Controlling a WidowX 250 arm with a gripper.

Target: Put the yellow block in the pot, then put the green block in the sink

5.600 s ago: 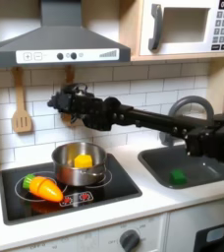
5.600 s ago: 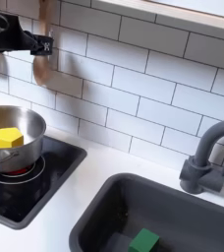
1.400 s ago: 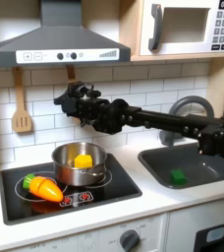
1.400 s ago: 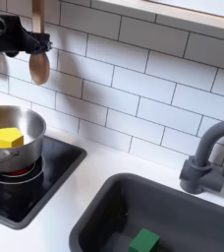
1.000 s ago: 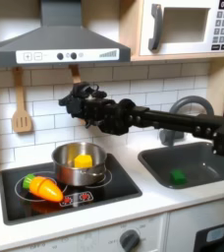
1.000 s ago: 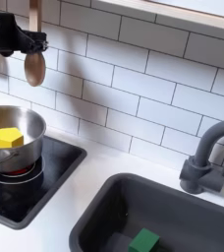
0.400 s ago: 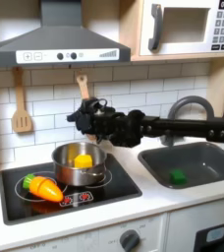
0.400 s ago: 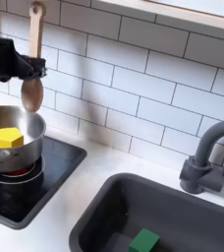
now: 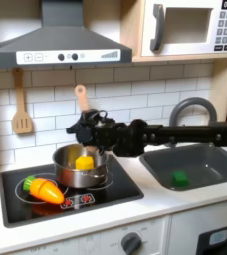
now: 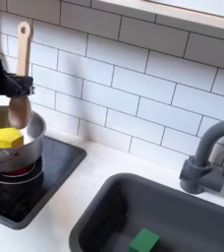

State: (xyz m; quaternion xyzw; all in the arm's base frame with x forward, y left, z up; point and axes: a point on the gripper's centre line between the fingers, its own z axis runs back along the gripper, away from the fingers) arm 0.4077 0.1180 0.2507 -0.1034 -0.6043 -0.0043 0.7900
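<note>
The yellow block [image 9: 84, 161] [image 10: 9, 138] lies inside the steel pot [image 9: 66, 177] [image 10: 33, 150] on the stove. In the dark grey sink [image 9: 213, 159] [image 10: 188, 207] rests the green block [image 9: 180, 178] [image 10: 143, 240]. Just above the pot's back rim my gripper [image 9: 85, 126] [image 10: 6, 83] is shut on a wooden spoon [image 9: 81, 98] [image 10: 22, 49]. The spoon's handle points up, and its bowl [image 10: 18, 113] hangs low over the pot, close to the yellow block.
An orange toy carrot [image 9: 44, 189] lies on the black stove top [image 9: 115, 189] to the left of the pot. A wooden spatula [image 9: 21, 110] hangs on the tiled wall. The arched faucet [image 9: 190, 105] [image 10: 204, 157] stands behind the sink. A range hood [image 9: 56, 45] overhangs the stove.
My gripper has carried the wooden spoon away from the wall and down toward the pot. Both blocks have stayed where they were.
</note>
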